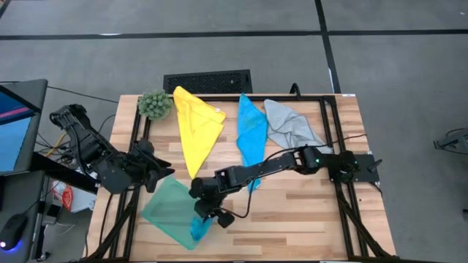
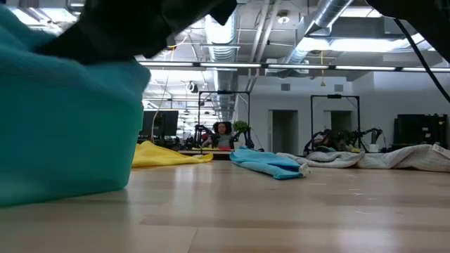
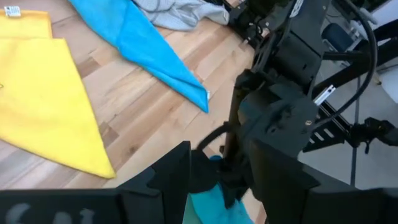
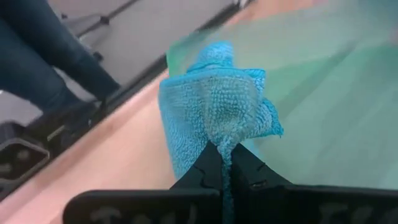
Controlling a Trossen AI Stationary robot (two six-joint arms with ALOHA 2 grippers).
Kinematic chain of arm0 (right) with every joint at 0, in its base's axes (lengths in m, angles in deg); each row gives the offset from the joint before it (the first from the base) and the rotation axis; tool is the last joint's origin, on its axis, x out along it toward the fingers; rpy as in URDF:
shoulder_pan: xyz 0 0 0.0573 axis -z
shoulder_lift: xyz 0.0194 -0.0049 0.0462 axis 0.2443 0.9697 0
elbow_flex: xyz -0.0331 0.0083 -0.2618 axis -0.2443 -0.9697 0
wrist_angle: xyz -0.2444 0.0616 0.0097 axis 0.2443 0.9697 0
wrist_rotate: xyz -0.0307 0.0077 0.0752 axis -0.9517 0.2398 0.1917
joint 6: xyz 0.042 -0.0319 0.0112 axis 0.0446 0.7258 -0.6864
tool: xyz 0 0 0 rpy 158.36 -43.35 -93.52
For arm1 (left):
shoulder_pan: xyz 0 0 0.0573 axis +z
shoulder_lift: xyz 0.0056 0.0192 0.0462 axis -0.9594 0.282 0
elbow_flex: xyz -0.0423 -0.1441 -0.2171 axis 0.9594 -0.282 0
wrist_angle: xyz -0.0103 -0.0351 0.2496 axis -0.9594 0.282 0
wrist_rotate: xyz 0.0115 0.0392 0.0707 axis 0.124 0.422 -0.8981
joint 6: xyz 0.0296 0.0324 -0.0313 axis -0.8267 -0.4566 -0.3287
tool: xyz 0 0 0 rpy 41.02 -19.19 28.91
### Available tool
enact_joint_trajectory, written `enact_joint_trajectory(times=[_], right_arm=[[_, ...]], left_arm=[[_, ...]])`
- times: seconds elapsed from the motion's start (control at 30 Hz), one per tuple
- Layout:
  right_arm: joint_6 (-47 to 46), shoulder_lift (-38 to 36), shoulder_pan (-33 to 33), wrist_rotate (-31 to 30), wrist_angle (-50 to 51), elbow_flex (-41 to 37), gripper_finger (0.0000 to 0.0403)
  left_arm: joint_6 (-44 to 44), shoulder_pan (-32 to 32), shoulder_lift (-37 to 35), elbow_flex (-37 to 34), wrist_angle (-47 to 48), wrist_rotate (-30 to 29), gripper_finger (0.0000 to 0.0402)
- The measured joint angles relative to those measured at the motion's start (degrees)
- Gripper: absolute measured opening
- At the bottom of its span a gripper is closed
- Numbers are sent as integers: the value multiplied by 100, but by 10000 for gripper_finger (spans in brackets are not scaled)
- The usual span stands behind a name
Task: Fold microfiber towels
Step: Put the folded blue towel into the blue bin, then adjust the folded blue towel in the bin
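microfiber towels are on or over the wooden table (image 1: 307, 219), four in all. one yellow towel (image 1: 196, 128) is spread in a long triangle toward the far edge, just right of one fuzzy green plant ball (image 1: 154, 104). two are bright blue: the first blue towel (image 1: 251, 131) is stretched in a narrow strip right of the yellow one, and the second, a bunched blue towel (image 4: 214, 109), is held up at the near edge of the table. one grey towel (image 1: 290, 126) lies crumpled beside the first blue one, touching its right side. one teal see-through bin stands near the front left corner, and the bunched blue cloth is held up over its right edge.

the right gripper (image 4: 222, 163) has reached across the table to the near edge. its two fingers are pressed together with almost no gap, pinching a fold of the bunched blue towel, which swells out in a rumpled wad just past the fingertips.

the left gripper (image 1: 162, 171) hangs over the left side of the table, near the far corner of the teal bin and the tip of the yellow one. its jaws stand part open, and nothing shows between them.

in the low view the teal bin fills the left foreground, with the yellow, blue and grey cloths in a row behind it.
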Motion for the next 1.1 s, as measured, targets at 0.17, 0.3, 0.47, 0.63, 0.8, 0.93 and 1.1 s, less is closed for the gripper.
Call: enact_joint_trajectory(times=[0.17, 0.3, 0.47, 0.63, 0.8, 0.93, 1.1], right_arm=[[-120, 37, 3, 10, -52, 8, 25], [-81, 37, 1, -155, -181, 8, 38], [198, 37, -4, -180, -345, 6, 67], [210, 37, 1, -235, -562, 6, 118], [118, 37, 0, -584, -973, 6, 186], [-266, 37, 35, -760, -1165, 6, 233], [-928, -66, 196, -781, -1008, 1, 249]], left_arm=[[-11, -1, 0, -2, -1, -44, 158], [-11, -1, 0, -2, -1, -46, 158], [-27, -1, 0, -2, 1, -48, 158], [-97, -1, 0, -2, 3, -48, 157], [-136, 1, 0, -2, 12, -48, 157], [-134, 1, 0, -2, 11, -48, 157], [25, 5, 0, -2, 39, -48, 157]])
